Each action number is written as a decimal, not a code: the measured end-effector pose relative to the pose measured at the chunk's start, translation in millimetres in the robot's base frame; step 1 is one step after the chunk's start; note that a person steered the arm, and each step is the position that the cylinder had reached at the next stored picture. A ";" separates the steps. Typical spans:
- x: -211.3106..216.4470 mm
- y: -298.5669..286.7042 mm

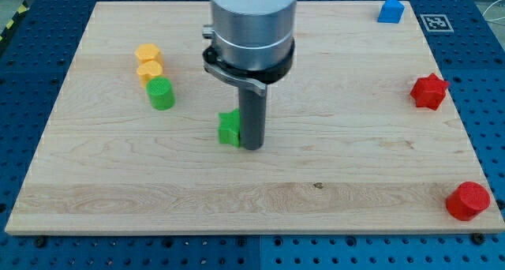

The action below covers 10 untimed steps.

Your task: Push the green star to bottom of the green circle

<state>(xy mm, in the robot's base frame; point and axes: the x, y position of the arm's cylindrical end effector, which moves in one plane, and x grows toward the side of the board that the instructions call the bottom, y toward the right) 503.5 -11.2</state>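
Observation:
The green star [230, 128] lies near the middle of the wooden board [158, 199], partly hidden by my rod. My tip [252, 148] rests on the board right against the star's right side. The green circle [161, 94], a short cylinder, stands up and to the left of the star, about a hand's width away. The star sits lower than the circle and to its right.
Two yellow blocks [148, 61] stand touching just above the green circle. A blue block [390, 10] is at the top right, a red star [429, 91] at the right edge, a red cylinder [467, 200] at the bottom right corner.

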 end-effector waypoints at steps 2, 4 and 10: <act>-28.4 -4.7; -36.4 -10.6; -36.4 -83.7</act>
